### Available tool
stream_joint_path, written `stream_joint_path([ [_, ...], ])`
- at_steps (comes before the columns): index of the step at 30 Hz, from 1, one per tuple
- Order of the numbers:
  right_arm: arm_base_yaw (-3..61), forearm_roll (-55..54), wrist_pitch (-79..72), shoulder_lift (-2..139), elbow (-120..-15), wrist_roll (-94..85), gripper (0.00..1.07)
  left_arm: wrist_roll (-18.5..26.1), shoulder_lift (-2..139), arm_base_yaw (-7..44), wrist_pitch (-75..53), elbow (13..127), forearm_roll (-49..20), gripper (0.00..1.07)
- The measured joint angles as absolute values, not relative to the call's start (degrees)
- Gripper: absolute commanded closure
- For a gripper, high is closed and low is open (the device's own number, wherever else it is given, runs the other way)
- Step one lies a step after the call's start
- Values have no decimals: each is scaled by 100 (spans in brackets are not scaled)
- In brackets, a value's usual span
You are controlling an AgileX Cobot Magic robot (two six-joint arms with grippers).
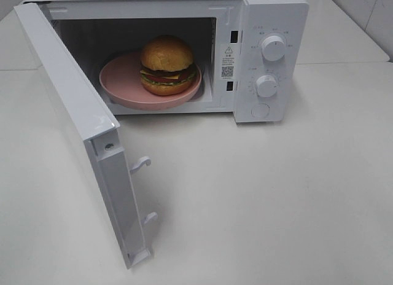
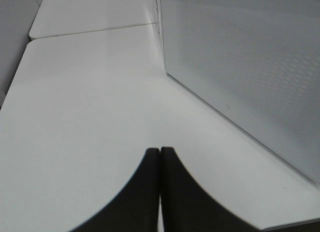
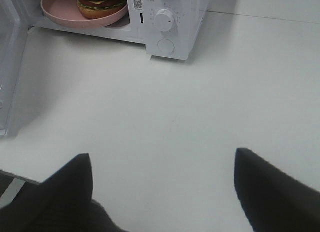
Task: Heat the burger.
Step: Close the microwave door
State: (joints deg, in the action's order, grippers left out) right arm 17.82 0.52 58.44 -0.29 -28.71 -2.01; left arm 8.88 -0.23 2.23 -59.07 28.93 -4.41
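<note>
Door stands open; burger on plate inside microwave.
Left jaws pressed together, empty; right jaws wide apart, empty. Burger judged light, soft, stacked; handle by plate rim.

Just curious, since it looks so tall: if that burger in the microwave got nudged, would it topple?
Perhaps tippy: the burger is a tall layered stack. It probably won't roll, sitting flat on the pink plate. The plate looks smooth, so it might slide.
</note>
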Motion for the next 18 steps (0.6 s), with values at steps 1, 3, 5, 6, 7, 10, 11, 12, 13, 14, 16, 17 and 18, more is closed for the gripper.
stream_joint_path([
  [1,1782,52,5844,-29,-2871,-206,34,888,-23,223,-5879,2899,-447,106],
  [3,1782,57,5844,-29,-2871,-206,34,888,0,223,-5879,2899,-447,106],
  [5,1782,57,5844,-29,-2871,-206,34,888,46,223,-5879,2905,-447,106],
  [6,1782,57,5844,-29,-2871,-206,34,888,229,223,-5838,2928,-447,106],
  [7,1782,57,5844,-29,-2871,-206,34,888,321,223,-5781,2945,-447,106],
  [10,1782,57,5844,-29,-2871,-206,34,888,539,223,-5518,2951,-447,106],
  [11,1782,57,5844,-29,-2871,-206,34,894,802,223,-5013,2922,-493,106],
  [12,1782,57,5844,-29,-2871,-206,34,894,945,223,-4681,2876,-498,106],
  [13,1782,57,5844,-29,-2871,-206,34,894,945,223,-4681,2876,-498,106],
  [14,1782,57,5844,-29,-2871,-206,34,894,1226,223,-4034,2727,-516,106],
  [16,1782,57,5844,-29,-2871,-206,34,900,1409,223,-3673,2630,-539,106],
  [17,1782,57,5844,-29,-2871,-206,34,900,1776,223,-3025,2441,-625,106],
  [18,1782,57,5844,-29,-2871,-206,34,905,1994,223,-2687,2378,-699,106],
])
